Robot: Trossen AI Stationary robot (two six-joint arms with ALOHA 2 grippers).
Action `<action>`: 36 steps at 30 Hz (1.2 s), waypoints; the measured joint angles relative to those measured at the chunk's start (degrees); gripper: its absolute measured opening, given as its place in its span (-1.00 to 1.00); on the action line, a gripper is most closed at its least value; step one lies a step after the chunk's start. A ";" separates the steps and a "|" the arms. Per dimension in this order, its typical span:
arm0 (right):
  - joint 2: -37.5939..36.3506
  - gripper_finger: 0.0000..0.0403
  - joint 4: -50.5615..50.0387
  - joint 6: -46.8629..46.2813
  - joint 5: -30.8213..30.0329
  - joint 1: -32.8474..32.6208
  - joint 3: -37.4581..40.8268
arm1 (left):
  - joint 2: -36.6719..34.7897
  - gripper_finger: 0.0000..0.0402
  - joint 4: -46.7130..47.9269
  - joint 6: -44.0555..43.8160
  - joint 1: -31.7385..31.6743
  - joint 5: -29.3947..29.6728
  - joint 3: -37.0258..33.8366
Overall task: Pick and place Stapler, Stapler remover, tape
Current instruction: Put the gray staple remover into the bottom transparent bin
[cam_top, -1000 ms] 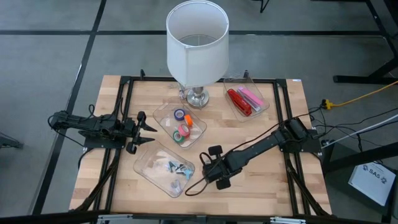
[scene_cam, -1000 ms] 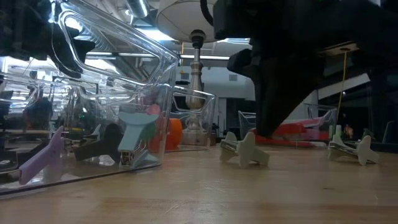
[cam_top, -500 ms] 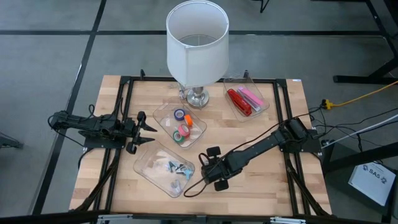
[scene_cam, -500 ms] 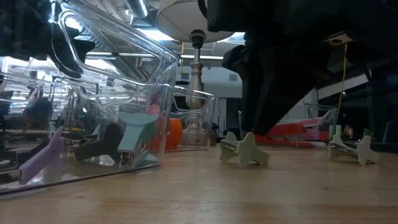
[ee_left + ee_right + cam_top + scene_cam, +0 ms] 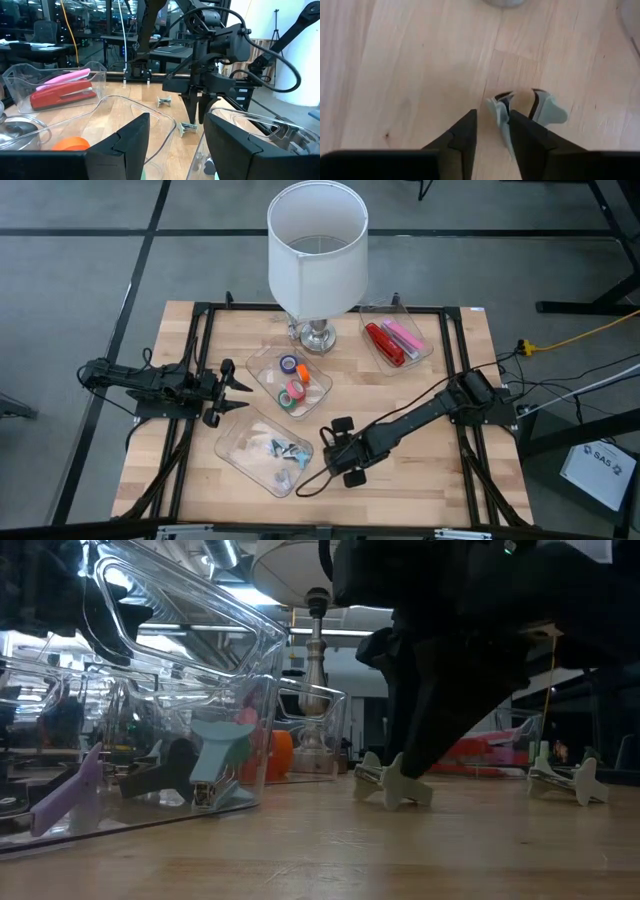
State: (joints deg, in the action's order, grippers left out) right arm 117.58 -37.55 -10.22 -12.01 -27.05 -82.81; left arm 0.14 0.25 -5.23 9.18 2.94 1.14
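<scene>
A pale green staple remover (image 5: 540, 110) lies on the bare wood, also in the low view (image 5: 395, 783). My right gripper (image 5: 492, 122) points down on it, fingers part open, just right of the near clear tray (image 5: 240, 455), which holds several removers (image 5: 285, 450). A second remover (image 5: 565, 780) stands on the wood farther off. Tape rolls (image 5: 291, 380) lie in the middle tray. A red stapler (image 5: 380, 342) and a pink one (image 5: 403, 335) lie in the far tray. My left gripper (image 5: 238, 395) waits open at the table's left. My right gripper has one wing of the staple remover (image 5: 499, 112) between its two fingers, which come from above and point down. The wing lies against one finger (image 5: 520, 135); I cannot tell whether the other touches it. The remover still rests on the table.
A lamp with a white shade (image 5: 316, 245) stands at the far middle, its metal base (image 5: 317, 337) between the tape tray and the stapler tray. Black rails (image 5: 200, 380) run along the table's left and right sides. A cable (image 5: 320, 480) trails by the right gripper.
My right gripper has shifted a little toward the table's left, coming in over the pale green staple remover. The remover has stayed where it was on the wood.
</scene>
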 joint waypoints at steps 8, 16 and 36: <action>0.00 -0.77 0.22 -0.39 -0.02 0.00 0.35 | 0.01 -0.08 0.00 -0.02 0.01 0.00 -0.01; 0.00 -0.94 0.70 -5.62 0.51 -0.13 0.31 | 0.00 -0.08 0.00 -0.02 -0.01 0.00 0.00; -0.08 -0.99 -13.40 -7.36 -6.37 -0.97 -16.31 | -0.01 -0.08 0.00 -0.01 0.00 0.00 0.00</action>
State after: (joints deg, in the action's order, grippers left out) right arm 117.49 -50.95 -17.59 -18.38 -28.01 -99.11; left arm 0.13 0.25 -5.24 9.18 2.94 1.14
